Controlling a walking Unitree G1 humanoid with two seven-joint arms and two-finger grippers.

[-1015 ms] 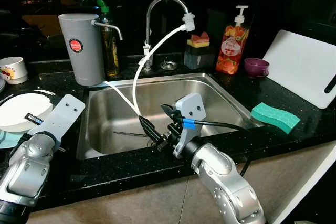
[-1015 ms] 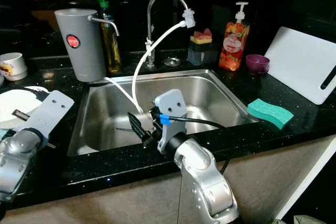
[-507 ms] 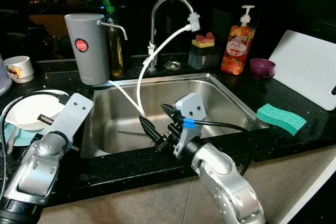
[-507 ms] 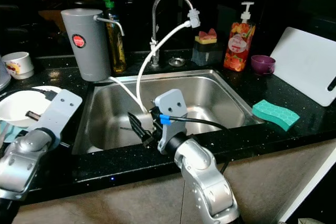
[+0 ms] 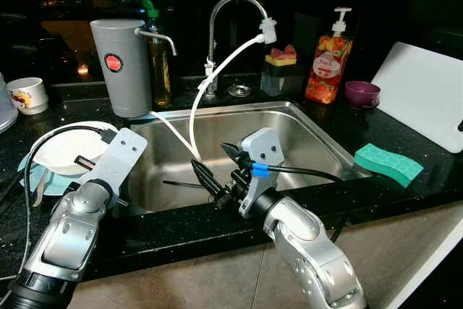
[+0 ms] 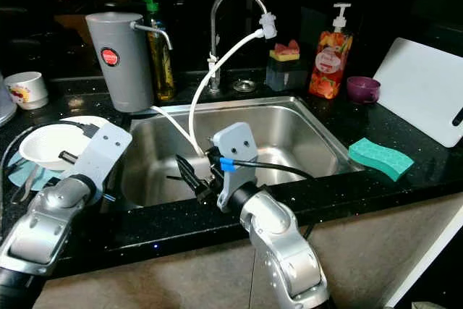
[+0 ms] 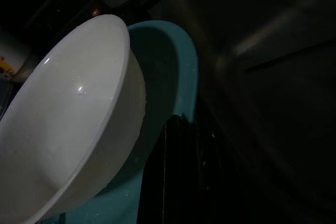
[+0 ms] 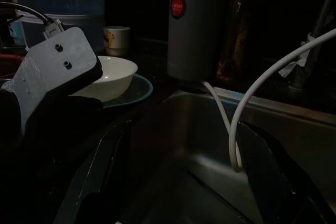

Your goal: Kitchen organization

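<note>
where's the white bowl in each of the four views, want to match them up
Left eye view: white bowl at far left on the counter, beside the sink.
Right eye view: far left too, behind the left arm.
Left wrist view: large, close up, on a teal plate.
Right wrist view: small, mid-left, behind the left wrist's grey plate.
Shared landmark: the teal plate under it.

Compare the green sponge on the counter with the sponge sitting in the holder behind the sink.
The green sponge is teal with a honeycomb pattern; the holder sponge is yellow beneath a pink-red top. The green sponge lies flat on the bare black counter right of the sink; the other sits raised in a dark holder beside the soap bottle. The green one looks larger in view. The green one is wavy in outline; the other is roughly rectangular.
</note>
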